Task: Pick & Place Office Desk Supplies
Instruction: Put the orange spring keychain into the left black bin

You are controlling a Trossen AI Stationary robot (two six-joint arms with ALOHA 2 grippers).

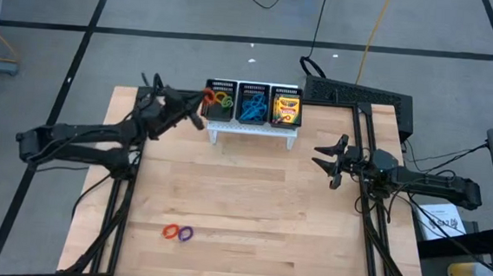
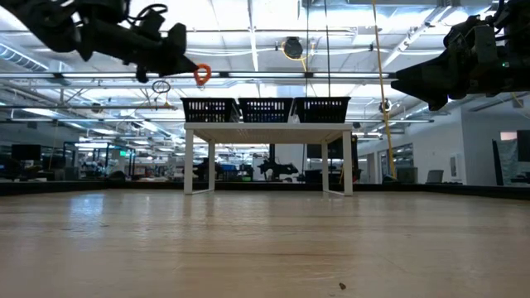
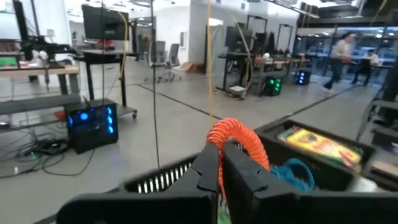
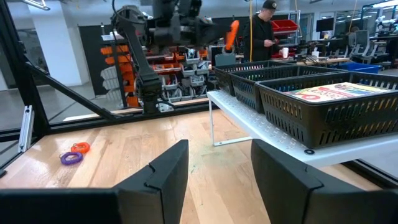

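Two arms in play; we go from the left. Left gripper (image 1: 198, 108) is up off the table, just at the left end of the black mesh organiser (image 1: 253, 104), fingers clamped on an orange loop (image 1: 208, 95). In our left wrist view the orange loop (image 3: 239, 142) sticks out between the pinched fingers (image 3: 208, 171), above the organiser's rim. Low view shows the same: orange loop (image 2: 202, 75) hanging at the gripper tip, higher than the baskets and just left of them.

On the wood table (image 1: 251, 199), near the front edge and left of centre, we see a red loop (image 1: 170, 231) and a purple loop (image 1: 186, 234) lying flat, touching or nearly so.

Organiser sits on a small white stand (image 1: 252, 130) at the back edge. Left compartment: small coloured loops (image 1: 224, 101), we make out yellow and green. Middle compartment: blue loops (image 1: 251, 110) in a tangle. Right compartment: yellow-and-green crayon boxes (image 1: 287, 110); we cannot tell how many.

Right gripper (image 1: 328, 159) hovers over the right part of the table, well apart from the organiser, jaws spread and nothing between them. Right wrist view confirms the gap between its fingers (image 4: 163, 174).
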